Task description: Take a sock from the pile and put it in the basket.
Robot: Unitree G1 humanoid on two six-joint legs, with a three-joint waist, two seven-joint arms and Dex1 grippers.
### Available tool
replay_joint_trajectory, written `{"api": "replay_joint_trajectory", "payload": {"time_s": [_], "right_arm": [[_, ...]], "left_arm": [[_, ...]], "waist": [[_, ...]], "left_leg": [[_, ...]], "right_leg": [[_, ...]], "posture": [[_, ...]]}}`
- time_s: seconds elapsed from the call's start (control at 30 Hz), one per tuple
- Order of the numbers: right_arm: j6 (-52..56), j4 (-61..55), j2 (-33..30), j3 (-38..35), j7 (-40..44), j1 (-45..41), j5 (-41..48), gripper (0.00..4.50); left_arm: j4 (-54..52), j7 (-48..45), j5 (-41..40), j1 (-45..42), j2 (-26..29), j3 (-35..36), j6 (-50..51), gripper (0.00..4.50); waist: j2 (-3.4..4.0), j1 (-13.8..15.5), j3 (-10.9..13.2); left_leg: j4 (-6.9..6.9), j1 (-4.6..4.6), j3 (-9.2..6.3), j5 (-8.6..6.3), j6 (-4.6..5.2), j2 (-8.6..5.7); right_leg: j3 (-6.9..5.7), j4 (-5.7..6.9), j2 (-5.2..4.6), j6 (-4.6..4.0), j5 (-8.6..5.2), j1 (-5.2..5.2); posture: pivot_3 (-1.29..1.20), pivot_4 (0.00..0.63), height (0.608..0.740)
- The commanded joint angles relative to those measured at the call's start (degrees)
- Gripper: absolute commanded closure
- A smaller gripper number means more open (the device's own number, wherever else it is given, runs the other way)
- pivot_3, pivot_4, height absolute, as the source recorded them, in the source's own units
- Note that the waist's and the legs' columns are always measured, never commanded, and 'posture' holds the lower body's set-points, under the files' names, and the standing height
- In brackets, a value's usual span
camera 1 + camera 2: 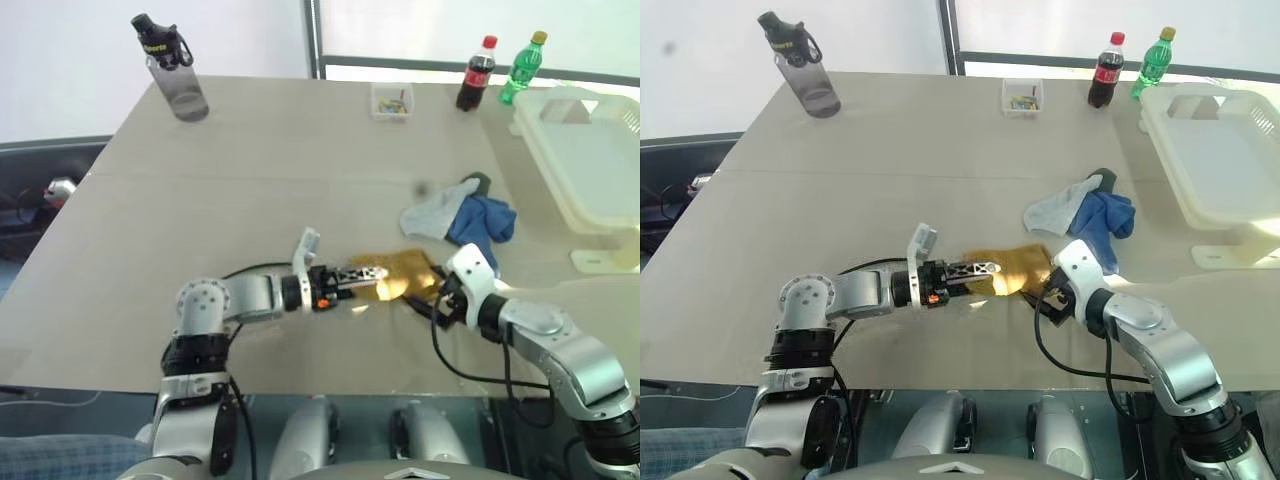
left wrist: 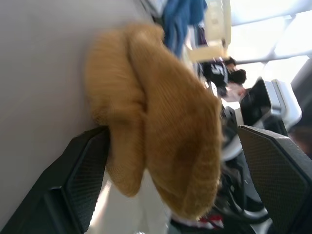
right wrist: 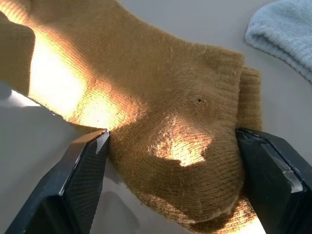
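The mustard-yellow sock [image 3: 161, 122] lies flat on the table [image 1: 260, 190], near its front edge, apart from the pile [image 1: 460, 212] and well short of the basket [image 1: 1225, 165] at the table's right edge. The wrist views show what the head views blur: the left gripper [image 2: 170, 180] and right gripper [image 3: 170, 175] each straddle the sock, fingers spread wide, unclenched. Lettering on the water bottle [image 1: 172, 68] is too small to read. Bare tabletop stretches left.

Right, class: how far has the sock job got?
Done: the yellow sock lies apart from the blue and grey socks. In hand: the left gripper and right gripper both stand open around it. Left: close, lift, carry to the basket.
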Motion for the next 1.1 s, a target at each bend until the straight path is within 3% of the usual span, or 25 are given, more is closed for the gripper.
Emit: {"api": "replay_joint_trajectory", "payload": {"time_s": [0.03, 0.33, 0.83, 1.1], "right_arm": [[0.83, -0.96, 0.50, -0.20, -0.35, 0.89, -0.33, 0.31], [0.65, -0.46, 0.77, -0.37, -0.26, 0.44, -0.88, 0.31], [1.28, -1.13, 0.56, -0.60, 0.07, 0.56, -1.17, 0.31], [1.81, -2.06, 0.31, -1.08, 0.13, 0.48, -1.23, 0.31]], "left_arm": [[-0.35, -2.81, -3.69, -1.80, -0.52, 0.20, 1.98, 0.04], [1.41, -2.68, -7.87, -3.13, -2.59, 2.30, -0.40, 0.04], [0.74, -3.55, -6.43, -3.23, -6.29, 1.02, -4.72, 0.04], [1.45, -6.63, -1.75, -3.95, -6.56, -0.57, -5.85, 0.04]], "waist": [[0.00, 0.01, 0.00], [0.00, -0.01, 0.00], [0.00, 0.03, 0.00], [-0.01, 0.05, 0.01]], "left_leg": [[0.00, 0.00, -0.01, 0.01, -0.02, 0.01], [-0.01, 0.00, -0.02, 0.05, -0.09, 0.02], [0.00, 0.01, -0.02, 0.06, -0.11, 0.02], [0.00, 0.00, -0.02, 0.06, -0.11, 0.01]], "right_leg": [[-0.01, 0.01, 0.01, 0.00, 0.00, 0.00], [0.00, 0.00, 0.01, 0.00, 0.00, 0.00], [-0.01, 0.01, 0.01, 0.00, 0.00, 0.01], [-0.01, 0.00, 0.04, 0.00, 0.00, 0.01]], "posture": [[0.00, 0.150, 0.740], [0.00, 0.150, 0.740], [0.00, 0.150, 0.740], [0.00, 0.150, 0.740]]}}
